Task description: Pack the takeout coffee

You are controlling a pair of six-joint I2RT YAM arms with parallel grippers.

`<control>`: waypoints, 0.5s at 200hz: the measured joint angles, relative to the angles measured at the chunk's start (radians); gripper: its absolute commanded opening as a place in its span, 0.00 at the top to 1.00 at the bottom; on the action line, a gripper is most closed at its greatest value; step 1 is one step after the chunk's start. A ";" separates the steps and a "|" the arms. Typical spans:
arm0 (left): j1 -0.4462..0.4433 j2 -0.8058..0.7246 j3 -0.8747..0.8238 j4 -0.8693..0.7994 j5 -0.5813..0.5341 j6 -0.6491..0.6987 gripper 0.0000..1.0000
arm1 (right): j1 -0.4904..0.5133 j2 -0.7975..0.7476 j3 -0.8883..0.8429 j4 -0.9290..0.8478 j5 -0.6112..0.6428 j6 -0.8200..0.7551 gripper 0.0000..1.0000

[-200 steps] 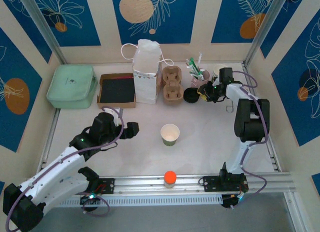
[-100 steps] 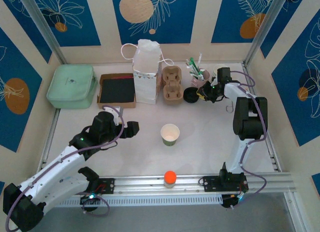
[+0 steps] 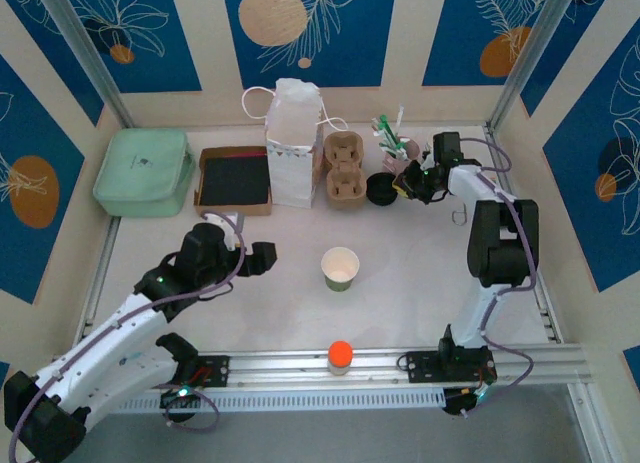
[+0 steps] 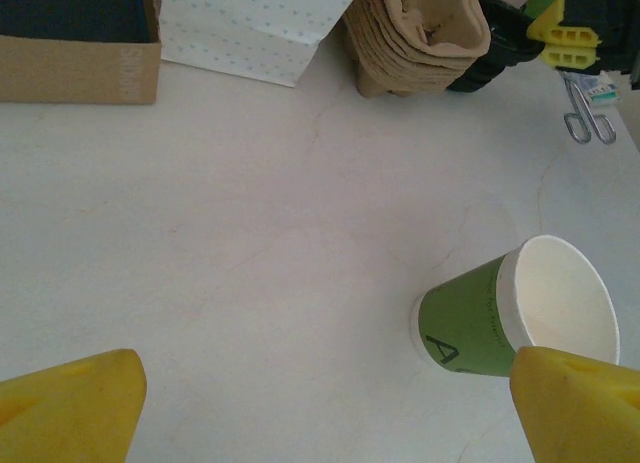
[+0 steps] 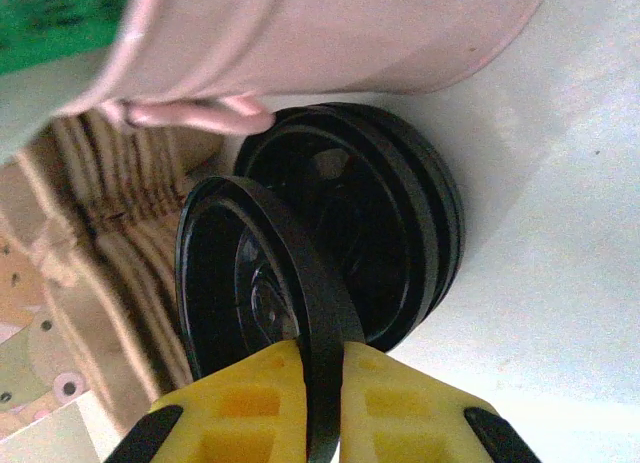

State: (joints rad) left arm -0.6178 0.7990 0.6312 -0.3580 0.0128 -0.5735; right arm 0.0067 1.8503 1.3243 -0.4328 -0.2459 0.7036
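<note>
White tabletop (image 3: 420, 283) enclosed by blue-and-cream patterned walls (image 3: 150, 33). At the upper right of the top view, the right gripper (image 3: 412, 186) was clenched on the rim of a black lid (image 5: 262, 313). It held the lid on edge over the stack of lids (image 5: 400, 233), beside the pulp carrier (image 3: 345, 168); whether lid and stack touched could not be told. The paper cup (image 3: 340, 269) stood upright and lidless at mid-frame, well apart from that lid. The left gripper (image 3: 262, 258) hung left of the cup, its jaws spread wide and empty. In its wrist view the cup sat at lower right, just beside one yellow finger (image 4: 580, 408). Judged handling: the cup was light, thin-walled and easily crushed or tipped, best taken gently around the green band. The lid was light, slick and slightly flexible, best pinched at the rim.
</note>
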 measured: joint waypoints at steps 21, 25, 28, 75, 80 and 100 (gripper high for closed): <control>0.000 -0.005 0.000 -0.001 0.000 0.000 0.06 | 0.013 -0.066 -0.018 -0.016 0.031 -0.014 0.89; 0.000 -0.005 0.000 -0.001 0.000 0.000 0.06 | 0.016 -0.080 -0.021 -0.020 0.036 -0.016 0.89; 0.000 -0.005 0.000 -0.002 0.000 0.000 0.06 | 0.018 -0.090 -0.023 -0.024 0.040 -0.020 0.89; -0.016 -0.005 0.021 0.002 0.013 0.000 0.06 | 0.075 -0.227 -0.052 -0.061 0.134 -0.060 0.91; -0.019 -0.005 0.025 0.003 0.015 0.000 0.06 | 0.083 -0.240 -0.059 -0.062 0.145 -0.065 0.91; -0.035 0.002 0.048 0.012 0.032 0.000 0.06 | 0.130 -0.301 -0.087 -0.083 0.203 -0.088 0.91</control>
State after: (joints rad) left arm -0.6533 0.8009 0.6792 -0.3458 0.0452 -0.5735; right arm 0.1371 1.5490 1.2373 -0.5159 -0.0429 0.6155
